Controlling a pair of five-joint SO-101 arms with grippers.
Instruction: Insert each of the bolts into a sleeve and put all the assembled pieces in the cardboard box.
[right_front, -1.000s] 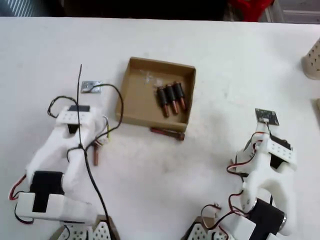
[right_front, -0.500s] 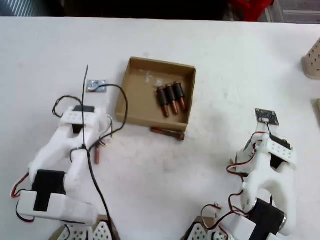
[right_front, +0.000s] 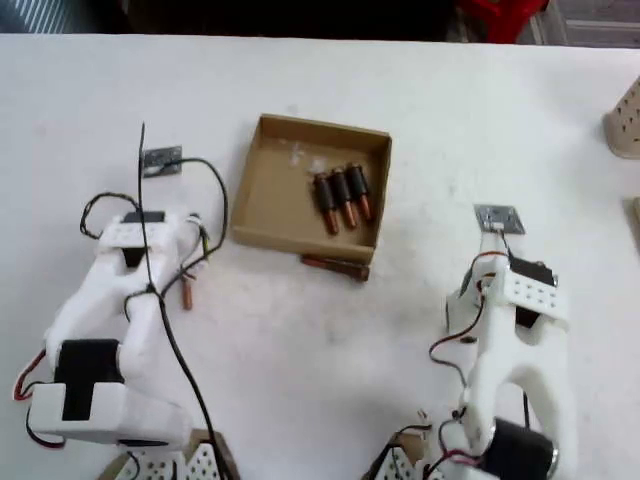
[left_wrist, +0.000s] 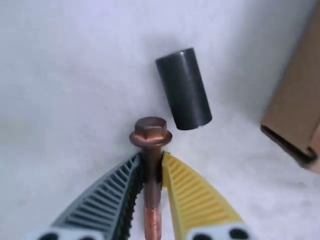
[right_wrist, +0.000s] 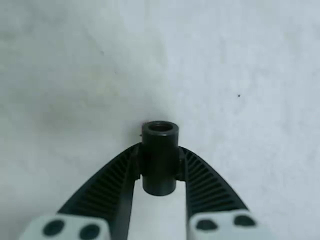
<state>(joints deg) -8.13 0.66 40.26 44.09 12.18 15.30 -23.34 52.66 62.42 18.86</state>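
Observation:
My left gripper (left_wrist: 150, 159) is shut on a copper bolt (left_wrist: 151, 150), gripping the shank just behind the hex head. A loose black sleeve (left_wrist: 183, 88) lies on the table just beyond the head, beside a corner of the cardboard box (left_wrist: 297, 110). From above, the bolt (right_front: 187, 293) pokes out beside the left arm, left of the box (right_front: 265, 185). Three assembled pieces (right_front: 343, 198) lie inside the box. Another dark-and-copper piece (right_front: 335, 266) lies on the table along the box's near wall. My right gripper (right_wrist: 159, 150) is shut on a black sleeve (right_wrist: 159, 160), its open bore facing outward.
A beige perforated object (right_front: 625, 120) stands at the right edge of the table. The left arm's black cable (right_front: 150, 230) loops up over the arm. White tabletop stretches between the two arms, and the right arm (right_front: 515, 310) sits right of the box.
The left arm has drawn back to the left with the bolt after first edging toward the box. The right arm has swung left toward the middle, still holding its sleeve.

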